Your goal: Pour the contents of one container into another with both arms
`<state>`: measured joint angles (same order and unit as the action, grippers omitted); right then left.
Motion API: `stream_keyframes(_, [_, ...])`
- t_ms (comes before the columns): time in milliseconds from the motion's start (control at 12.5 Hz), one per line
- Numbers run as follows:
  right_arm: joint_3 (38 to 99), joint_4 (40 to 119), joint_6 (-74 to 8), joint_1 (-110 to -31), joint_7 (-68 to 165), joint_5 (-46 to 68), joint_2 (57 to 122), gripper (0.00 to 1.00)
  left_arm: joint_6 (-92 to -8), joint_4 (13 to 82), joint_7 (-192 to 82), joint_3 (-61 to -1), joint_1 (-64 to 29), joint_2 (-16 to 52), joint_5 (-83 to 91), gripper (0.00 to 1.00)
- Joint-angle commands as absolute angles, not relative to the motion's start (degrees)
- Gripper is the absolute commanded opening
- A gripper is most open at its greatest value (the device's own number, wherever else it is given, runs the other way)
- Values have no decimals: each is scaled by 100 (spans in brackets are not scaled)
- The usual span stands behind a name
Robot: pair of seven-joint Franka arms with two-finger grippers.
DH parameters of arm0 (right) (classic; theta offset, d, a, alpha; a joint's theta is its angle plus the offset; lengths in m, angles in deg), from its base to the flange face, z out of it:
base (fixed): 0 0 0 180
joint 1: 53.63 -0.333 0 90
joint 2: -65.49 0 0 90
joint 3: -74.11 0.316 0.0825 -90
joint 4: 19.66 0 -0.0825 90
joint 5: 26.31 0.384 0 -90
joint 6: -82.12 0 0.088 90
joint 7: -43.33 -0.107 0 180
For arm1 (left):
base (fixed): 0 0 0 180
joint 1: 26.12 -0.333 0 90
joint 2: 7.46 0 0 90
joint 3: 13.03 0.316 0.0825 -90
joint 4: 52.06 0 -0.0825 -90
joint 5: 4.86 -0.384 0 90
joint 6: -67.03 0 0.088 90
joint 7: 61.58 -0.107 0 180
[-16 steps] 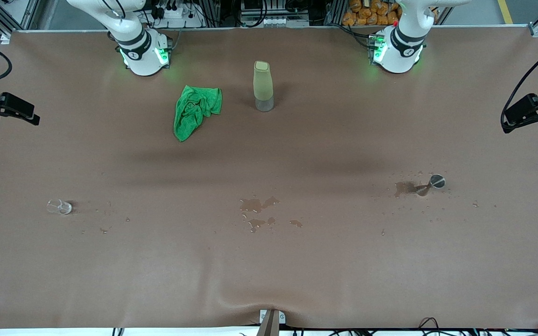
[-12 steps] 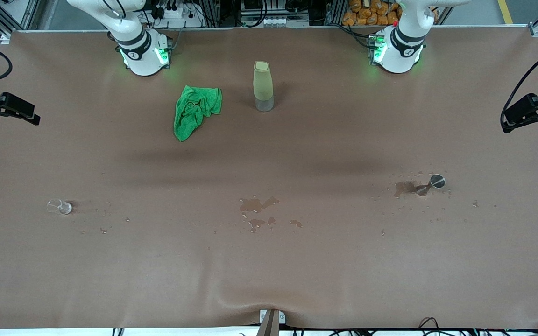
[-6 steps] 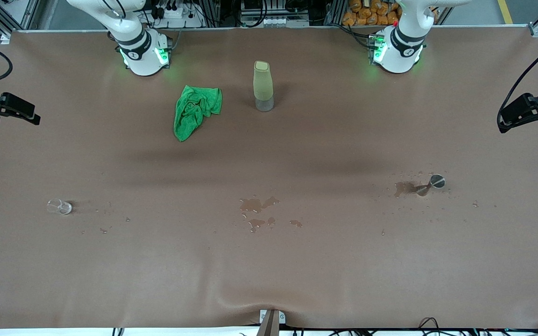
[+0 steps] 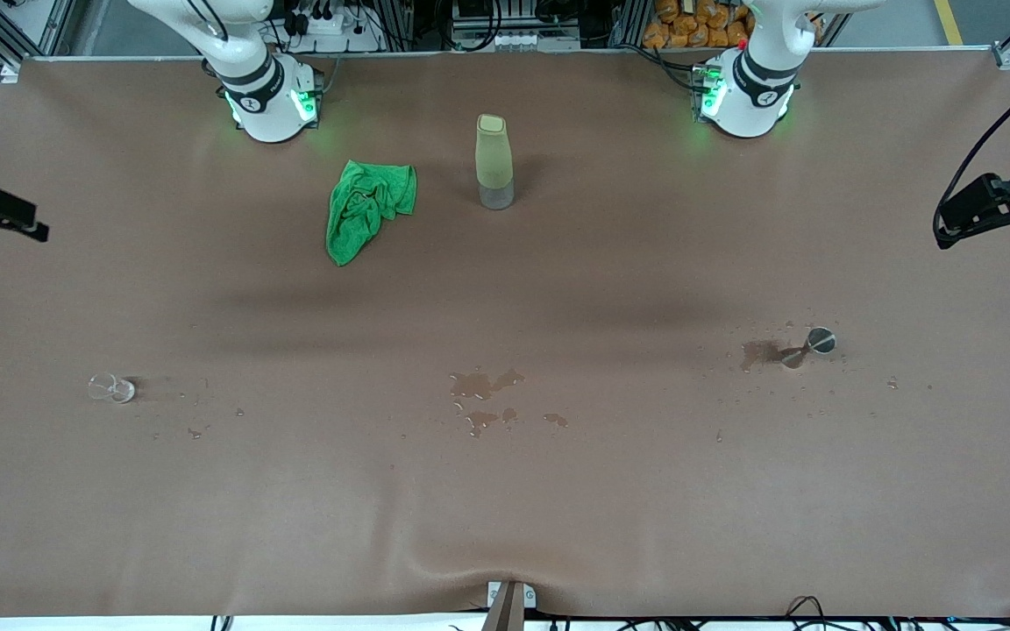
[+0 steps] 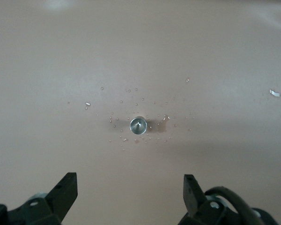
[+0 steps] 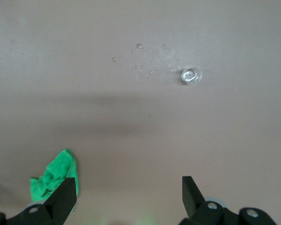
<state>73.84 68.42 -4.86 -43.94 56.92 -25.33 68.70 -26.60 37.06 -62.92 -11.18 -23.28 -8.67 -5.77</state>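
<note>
Tall pale-green bottle (image 4: 494,162) upright on brown worktop (image 4: 610,491), between arm bases, beside crumpled green cloth (image 4: 366,207). No readable label on it.

Small clear glass cup (image 4: 111,387) toward right arm's end; droplets near it.

Small metal jigger (image 4: 817,340) toward left arm's end, wet patch (image 4: 761,352) touching it.

Spill patches (image 4: 480,386) mid-worktop, nearer front camera than bottle.

Left end effector (image 5: 130,193) high over jigger, fingers apart, empty.

Right end effector (image 6: 129,196) high over worktop, cup and cloth in its view, fingers apart, empty.
</note>
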Motion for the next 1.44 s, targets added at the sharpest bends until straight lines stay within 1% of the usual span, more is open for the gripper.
stream_keyframes(0, [7499, 6788, -856, -3967, 6431, -2517, 7119, 100, -2561, 3619, -7664, -1109, -2366, -922, -547, 100])
stream_keyframes(240, [7508, 6657, -1139, -3589, 7572, -2491, 7339, 100, -2552, 3662, -9272, -1092, -2383, -913, -547, 100])
stream_keyframes(480, [7499, 6560, -1148, -3036, 9004, -1711, 7690, 100, -2473, 3645, -11013, -1065, -2471, -913, -512, 100])
stream_keyframes(640, [7499, 6472, -1148, -2684, 10023, -1402, 7962, 100, -2482, 3654, -11971, -1057, -2480, -913, -416, 100])
stream_keyframes(880, [7499, 6428, -1139, -2192, 11728, -674, 8192, 100, -2482, 3645, -13064, -1057, -2638, -905, -196, 100])
stream_keyframes(1120, [7499, 6419, -1148, -1849, 13224, -146, 8796, 100, -2482, 3689, -13654, -1057, -2997, -870, 207, 100])
stream_keyframes(1360, [7508, 6313, -1183, -1541, 14358, 565, 9464, 100, -2473, 3855, -14085, -1057, -3603, -825, 901, 100])
